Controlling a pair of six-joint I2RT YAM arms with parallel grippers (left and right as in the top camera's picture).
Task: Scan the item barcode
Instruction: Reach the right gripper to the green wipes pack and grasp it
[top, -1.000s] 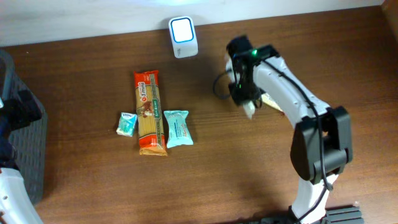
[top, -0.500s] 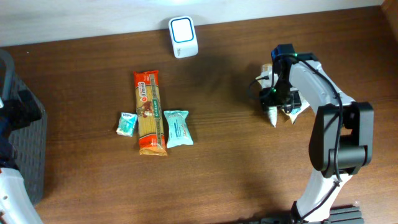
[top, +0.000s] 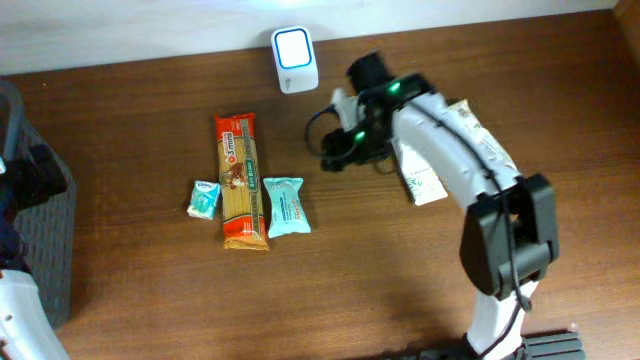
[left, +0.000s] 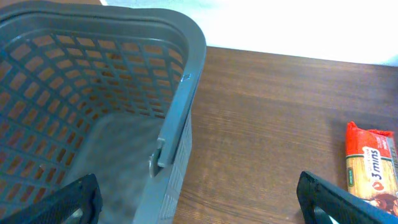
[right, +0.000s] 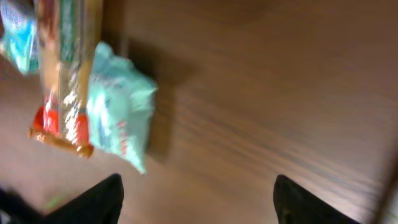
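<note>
While wide and empty, right end effector (top: 333, 160) above tabletop (top: 350, 270), white packet (top: 425, 182) behind it, partly under its arm.

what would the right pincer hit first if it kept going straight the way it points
Likely the pale teal soft packet beside the long orange pasta packet: the open right pincer points at it. Depth is unclear, so the brown wooden table might come first.
</note>
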